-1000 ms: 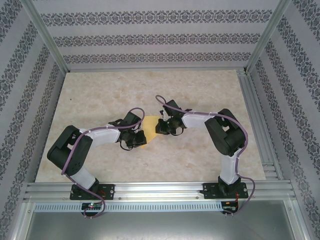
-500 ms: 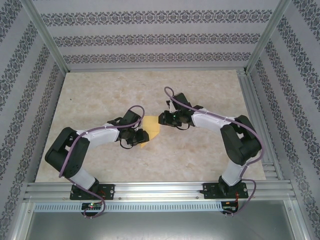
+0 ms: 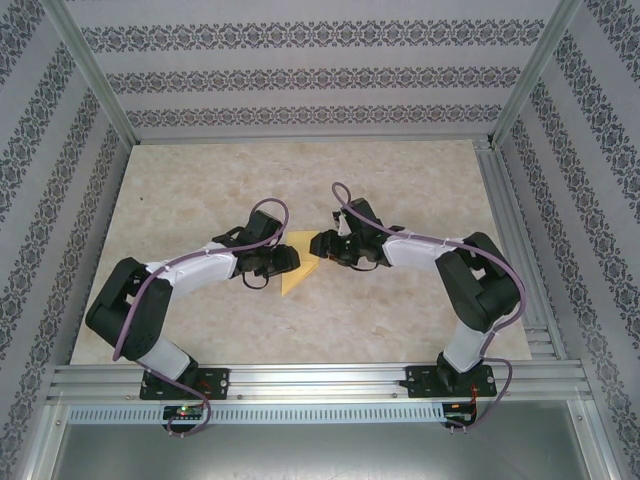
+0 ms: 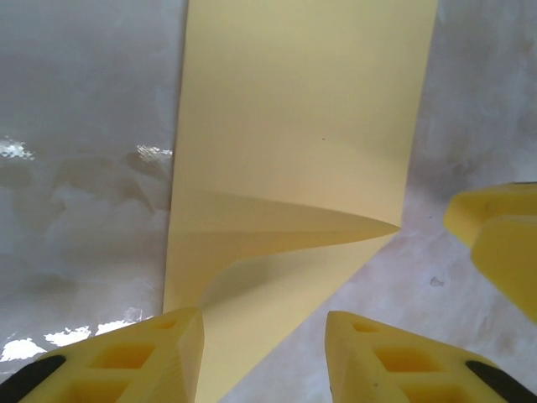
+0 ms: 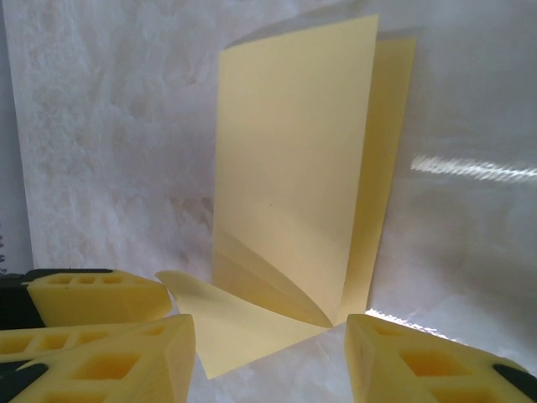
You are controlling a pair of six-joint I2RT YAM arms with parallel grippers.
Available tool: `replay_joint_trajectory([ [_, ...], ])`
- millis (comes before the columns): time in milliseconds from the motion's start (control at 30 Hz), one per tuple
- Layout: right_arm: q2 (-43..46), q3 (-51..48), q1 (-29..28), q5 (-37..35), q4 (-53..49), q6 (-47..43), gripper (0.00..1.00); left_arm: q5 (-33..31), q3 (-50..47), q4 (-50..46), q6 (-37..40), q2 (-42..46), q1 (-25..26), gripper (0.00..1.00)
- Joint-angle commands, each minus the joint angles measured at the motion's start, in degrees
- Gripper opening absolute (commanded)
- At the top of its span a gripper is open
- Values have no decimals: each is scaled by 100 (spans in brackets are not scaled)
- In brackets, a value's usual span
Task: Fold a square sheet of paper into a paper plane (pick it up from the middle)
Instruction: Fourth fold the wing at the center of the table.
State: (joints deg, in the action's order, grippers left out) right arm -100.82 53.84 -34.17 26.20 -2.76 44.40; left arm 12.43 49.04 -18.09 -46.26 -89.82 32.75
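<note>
Between released left claw (image 3: 291, 260) and released right claw (image 3: 321, 246), creased yellow paper (image 3: 300, 271), flap raised.

"How is the sheet of paper (image 3: 298, 268) looking?"
"It's showing plain yellow, folded over on itself into a pointed shape."
"Where is it lying?"
"It's resting near the middle of the bench (image 3: 400, 190)."
"Is it sitting flat?"
"Not fully. Its layers are gaping apart along the fold, and one creased flap (image 5: 226, 323) is lifting."
</note>
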Motion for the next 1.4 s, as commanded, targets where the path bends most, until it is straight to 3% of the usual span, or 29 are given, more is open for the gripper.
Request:
replay_joint_trajectory([
  [0,-187,121,-98,153,215,130,51,-205,16,237,-87,-104,-22,43],
  [633,-748,330,-238,733,591,199,41,-106,-166,376,-95,-160,-177,34],
  [767,-833,333,-223,738,644,209,34,-77,-184,356,-76,-159,-198,34],
  [933,-946,305,-160,933,914,297,18,-24,-169,292,-47,-124,-241,34],
  [1167,-427,2,-14,635,1092,470,7,-42,-39,110,157,147,-269,43],
  [1367,539,-58,42,-259,264,325,1,-139,98,59,449,501,-312,66],
])
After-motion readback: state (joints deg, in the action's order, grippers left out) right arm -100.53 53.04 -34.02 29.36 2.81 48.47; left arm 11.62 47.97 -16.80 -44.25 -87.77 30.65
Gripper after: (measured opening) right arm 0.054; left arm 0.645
